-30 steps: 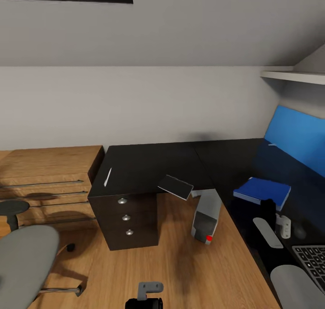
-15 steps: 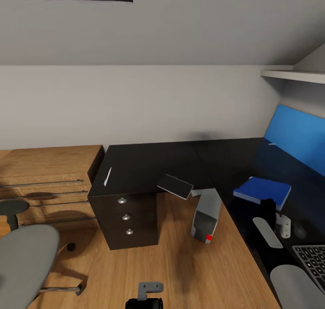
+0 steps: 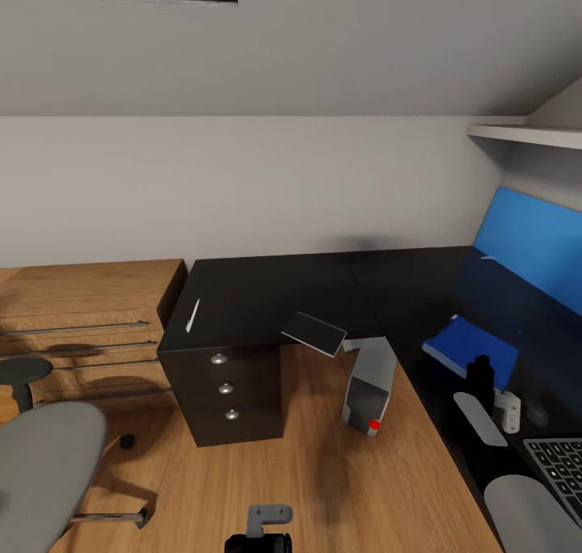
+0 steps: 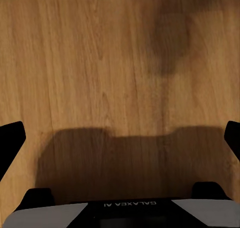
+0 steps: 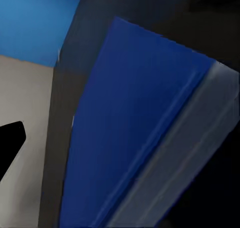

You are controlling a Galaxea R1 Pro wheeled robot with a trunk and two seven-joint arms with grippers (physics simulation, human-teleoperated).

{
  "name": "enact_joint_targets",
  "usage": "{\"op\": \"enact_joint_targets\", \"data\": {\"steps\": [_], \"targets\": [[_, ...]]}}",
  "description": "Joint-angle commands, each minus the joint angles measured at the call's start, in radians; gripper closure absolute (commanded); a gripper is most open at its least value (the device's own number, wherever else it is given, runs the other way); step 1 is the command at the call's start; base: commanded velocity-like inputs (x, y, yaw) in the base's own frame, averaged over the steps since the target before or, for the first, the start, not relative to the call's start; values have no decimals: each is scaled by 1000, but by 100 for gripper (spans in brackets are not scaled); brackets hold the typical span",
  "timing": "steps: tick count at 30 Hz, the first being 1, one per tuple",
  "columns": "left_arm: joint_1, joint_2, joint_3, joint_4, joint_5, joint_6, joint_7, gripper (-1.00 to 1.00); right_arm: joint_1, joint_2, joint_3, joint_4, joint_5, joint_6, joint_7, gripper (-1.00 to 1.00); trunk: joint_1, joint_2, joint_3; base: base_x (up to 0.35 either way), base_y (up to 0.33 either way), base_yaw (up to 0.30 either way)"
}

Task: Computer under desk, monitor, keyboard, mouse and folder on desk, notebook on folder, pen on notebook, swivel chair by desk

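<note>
Though its jaws' hold stays unclear, right gripper (image 3: 482,373) tilts folder (image 3: 461,344) (blue) — left gripper (image 4: 120,138) gapes.

Pale grey arm links (image 3: 479,418), black pincer (image 4: 120,138) fingers, mirrored GALAXEA lettering.

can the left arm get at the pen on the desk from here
Probably not yet. The pen lies on the far-left part of the desk, above the drawers, while the left gripper hangs open over bare wooden floor, well short of it.
</note>
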Motion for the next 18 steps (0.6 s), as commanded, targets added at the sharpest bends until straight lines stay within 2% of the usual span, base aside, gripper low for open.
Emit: {"op": "enact_joint_targets", "data": {"steps": [1,7,13,18], "targets": [[-1,1,-2,-1,6,2,6,-100,0,0,1,-1,-2,-3,-4,-100,0,-1,-1,0,0,0],[-1,2,-8,-1,0,-1,3,-100,0,0,2,-1,-2,-4,-3,-100,0,-1,-1,-10,0,0],[-1,2,-8,0,0,-1,2,-100,0,0,3,-1,-2,-3,-3,-100,0,-1,-1,-166,0,0],[-1,2,-8,0,-1,-1,3,-100,0,0,3,-2,-2,-3,-3,-100,0,-1,-1,-39,0,0]]}}
